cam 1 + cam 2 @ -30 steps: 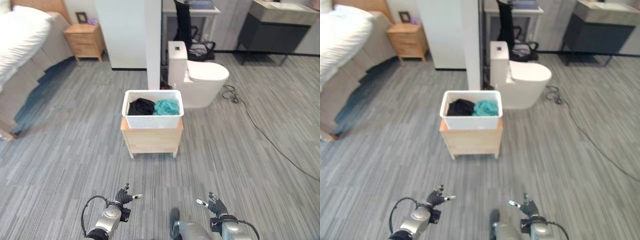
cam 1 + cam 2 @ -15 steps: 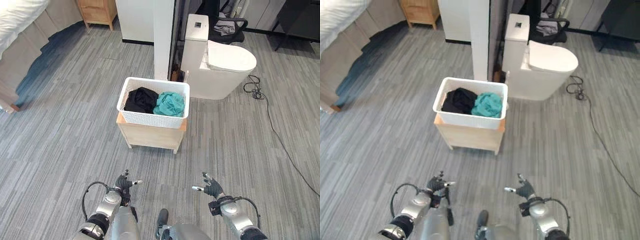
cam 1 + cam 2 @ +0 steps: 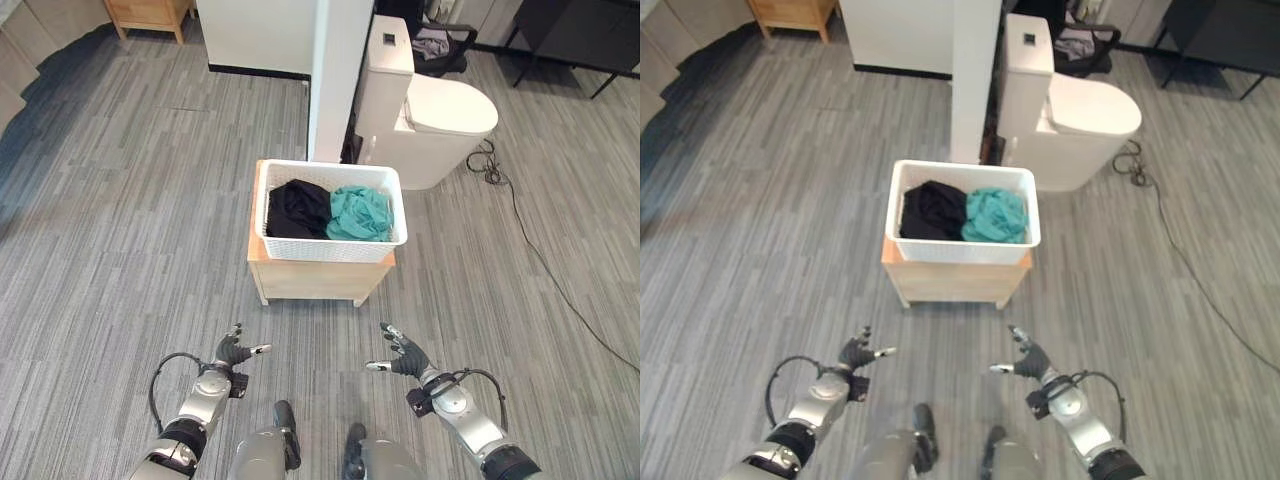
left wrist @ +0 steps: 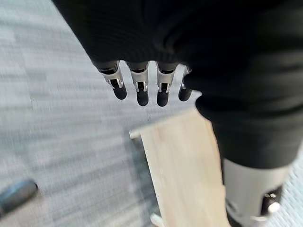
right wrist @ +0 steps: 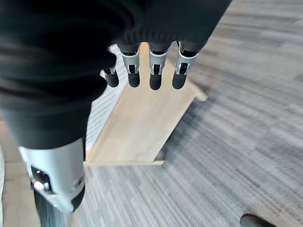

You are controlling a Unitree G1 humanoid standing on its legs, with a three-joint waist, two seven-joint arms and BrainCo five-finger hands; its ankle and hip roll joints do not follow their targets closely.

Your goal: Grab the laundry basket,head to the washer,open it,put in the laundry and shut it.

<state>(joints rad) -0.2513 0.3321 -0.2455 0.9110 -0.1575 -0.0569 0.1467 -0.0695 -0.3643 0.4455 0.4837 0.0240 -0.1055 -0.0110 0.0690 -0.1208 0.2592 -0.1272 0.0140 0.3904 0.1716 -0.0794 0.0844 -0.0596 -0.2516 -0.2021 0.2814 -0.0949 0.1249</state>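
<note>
Even bright light, blurred wrist views

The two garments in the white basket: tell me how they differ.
Colour: the black garment is dark, the teal garment bright blue-green.
Place: the black garment fills the half of the laundry basket on the robot's left, the teal garment the half on its right.

Shared: both lie crumpled in the basket, side by side and touching, and the basket stands on a low wooden stand. The left hand and the right hand hang open, short of it.
</note>
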